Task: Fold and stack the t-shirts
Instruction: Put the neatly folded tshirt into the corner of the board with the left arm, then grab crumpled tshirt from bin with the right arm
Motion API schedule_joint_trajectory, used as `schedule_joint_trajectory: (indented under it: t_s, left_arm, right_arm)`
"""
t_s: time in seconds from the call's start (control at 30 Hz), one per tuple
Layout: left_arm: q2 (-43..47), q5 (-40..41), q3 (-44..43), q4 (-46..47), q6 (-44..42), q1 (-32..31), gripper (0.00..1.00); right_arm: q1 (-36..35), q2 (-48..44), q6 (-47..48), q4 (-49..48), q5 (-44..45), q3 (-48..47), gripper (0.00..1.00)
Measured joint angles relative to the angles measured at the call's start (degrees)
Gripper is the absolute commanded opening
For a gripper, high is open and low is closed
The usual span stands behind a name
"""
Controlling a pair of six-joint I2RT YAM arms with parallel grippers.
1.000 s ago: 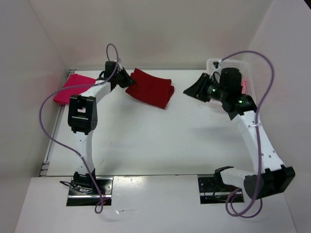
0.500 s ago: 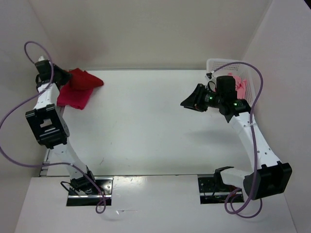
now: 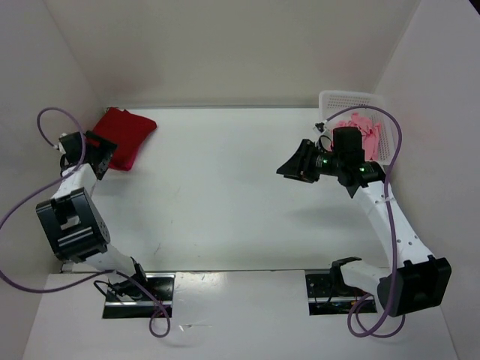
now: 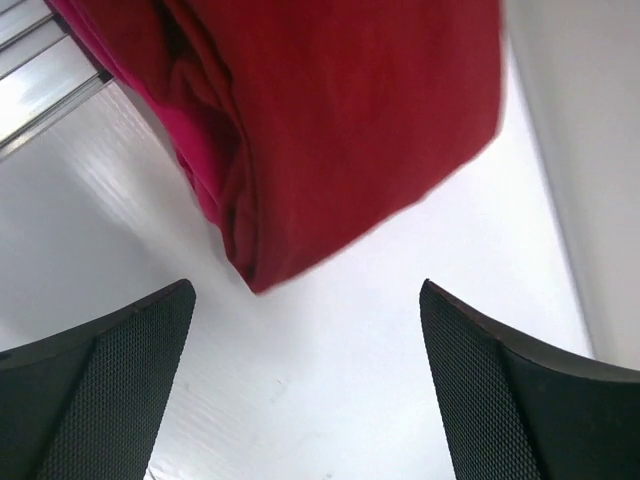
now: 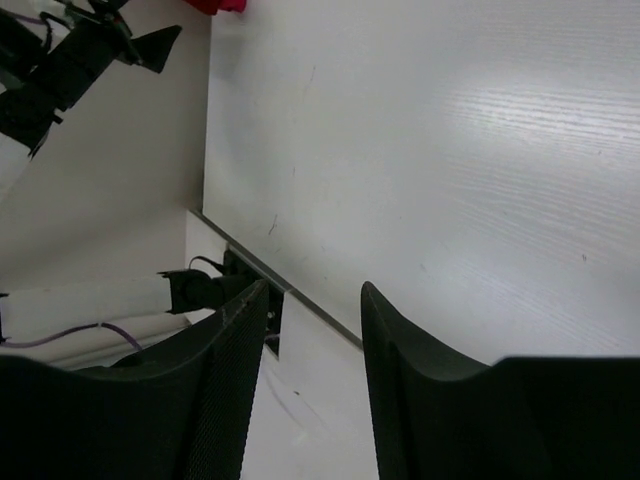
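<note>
My right hand [image 3: 291, 167], fingers apart and empty, faced left; the light pink t-shirt [image 3: 360, 126] lay behind it, far-right in the basket [image 3: 346, 95], well apart from my wider-spread left hand [image 3: 100, 155].

Table middle [image 3: 217, 202] open for passage from near edge to back wall, 2 folded shirts [image 3: 127, 131] stacked in far-left corner, left gripper [image 3: 103, 154] just beside them, white basket [image 3: 352, 99] holding pink shirt [image 3: 358, 127] filling far-right corner, right gripper [image 3: 294, 166] hanging before it.
</note>
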State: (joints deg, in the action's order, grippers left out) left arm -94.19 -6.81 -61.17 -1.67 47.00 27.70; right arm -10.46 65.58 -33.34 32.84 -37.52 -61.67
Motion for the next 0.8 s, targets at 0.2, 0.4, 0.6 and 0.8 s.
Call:
schedule_joint_trajectory:
  t_s: [0.2,0.4,0.6,0.8]
  left_arm:
    - [15.4,0.7,7.7,-0.2,3.8,-0.3,1.00]
    - [28.2,0.1,11.8,-4.7,3.9,-7.0,0.54]
    - [29.5,-3.8,10.9,-10.2,-1.9,-21.3,0.18]
    - [28.4,-11.0,10.3,-12.1,-5.0,-37.7,0.29]
  right_arm:
    - [0.0,-0.9,-0.5,-0.3,2.1,2.4,0.53]
    - [-0.1,-1.0,-1.7,-0.3,5.2,3.9,0.24]
    - [-0.5,0.7,-2.6,-0.2,11.6,2.1,0.06]
    - [-0.9,6.9,-2.0,0.7,20.5,-5.2,0.06]
